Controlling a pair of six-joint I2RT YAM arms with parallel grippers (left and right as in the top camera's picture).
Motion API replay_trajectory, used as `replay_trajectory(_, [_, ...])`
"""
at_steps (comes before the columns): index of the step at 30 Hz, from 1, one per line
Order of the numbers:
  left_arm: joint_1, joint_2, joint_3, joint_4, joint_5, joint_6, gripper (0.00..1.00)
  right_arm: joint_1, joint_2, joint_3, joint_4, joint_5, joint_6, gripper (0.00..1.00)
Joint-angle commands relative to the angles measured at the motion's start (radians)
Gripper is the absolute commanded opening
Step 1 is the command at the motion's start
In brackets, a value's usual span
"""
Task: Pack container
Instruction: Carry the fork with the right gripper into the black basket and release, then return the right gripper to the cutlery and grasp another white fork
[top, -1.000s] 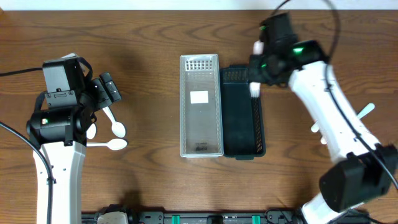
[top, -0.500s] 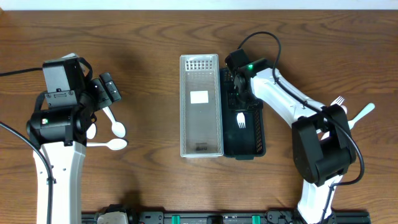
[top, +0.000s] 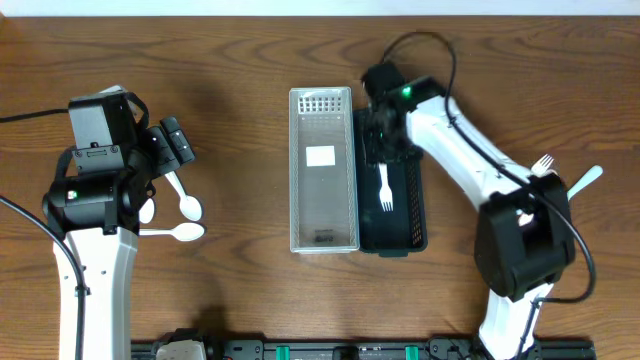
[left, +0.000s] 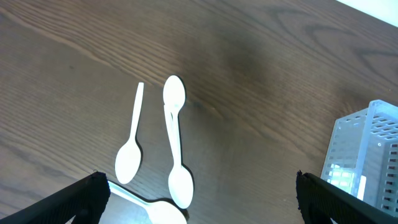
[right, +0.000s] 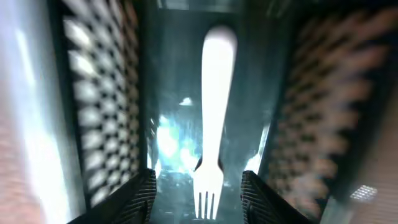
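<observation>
While my right tool (right: 198, 194) hangs spread open over the dark container (top: 417, 215), the released white fork (right: 214, 93) lies flat on its floor. My left tool (left: 200, 198) gapes wide above white spoons (left: 175, 140) on the surface (left: 267, 74).

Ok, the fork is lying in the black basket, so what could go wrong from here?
1. The right gripper appears near the rim of the narrow black basket; an off-line lift could snag a wall and drag it.
2. The white fork lies below the open fingers, so it might get knocked if they dip again.
3. Two white spoons overlap; the left gripper may grab both.
</observation>
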Motion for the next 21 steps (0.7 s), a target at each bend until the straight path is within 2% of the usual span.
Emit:
replay_trajectory(1, [0.004, 0.005, 0.02, -0.003, -0.013, 0.017, 0.98, -0.078, -0.148, 0.109, -0.019, 0.09, 0.026, 0.44])
replay_trajectory(6, [0.004, 0.005, 0.02, -0.003, -0.013, 0.017, 0.98, -0.276, -0.276, 0.122, -0.041, 0.196, 0.228, 0.45])
replay_trajectory(9, [0.004, 0.005, 0.02, -0.003, -0.013, 0.017, 0.98, -0.407, -0.278, 0.117, -0.085, 0.203, 0.288, 0.47])
replay_trajectory(15, [0.004, 0.005, 0.02, -0.003, -0.013, 0.017, 0.98, -0.598, -0.193, -0.016, -0.086, 0.17, 0.295, 0.47])
replay_trajectory(21, [0.004, 0.005, 0.02, -0.003, -0.012, 0.017, 0.98, -0.685, -0.096, -0.148, -0.03, 0.133, 0.285, 0.47])
